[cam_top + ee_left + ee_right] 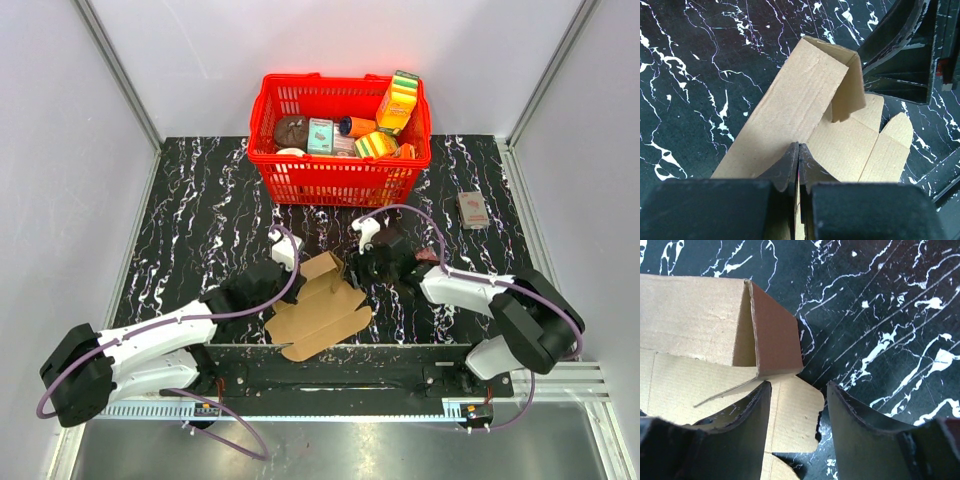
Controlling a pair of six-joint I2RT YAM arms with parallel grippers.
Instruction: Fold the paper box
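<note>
Here's the paper box (320, 308), lying near the front edge of the black marbled table (190, 230), between the two arms and well clear of the red basket (340, 165) at the back. It's mostly flat, with one side wall standing up along the far-left edge and its end flap bent over.

The left gripper (798, 148) has its jaws squeezed tight on the cardboard, pinching the sheet right where that raised wall meets the base panel. The right gripper (799, 390) is partly open with nothing in it. One finger (747, 425) sits over the cardboard just below the folded corner, the other is out over bare table, and a rounded tab shows in the gap between them.

It looks like light, thin corrugated board: stiff across the panels, keen to bend only at the scored creases, and likely to spring back once it's let go. It's not fragile, though a hard pinch mid-panel would probably dent it. I'd say the places to grab are flap edges and wall tops close to a crease, with the base pinned so the whole thing doesn't skate on that smooth top
</note>
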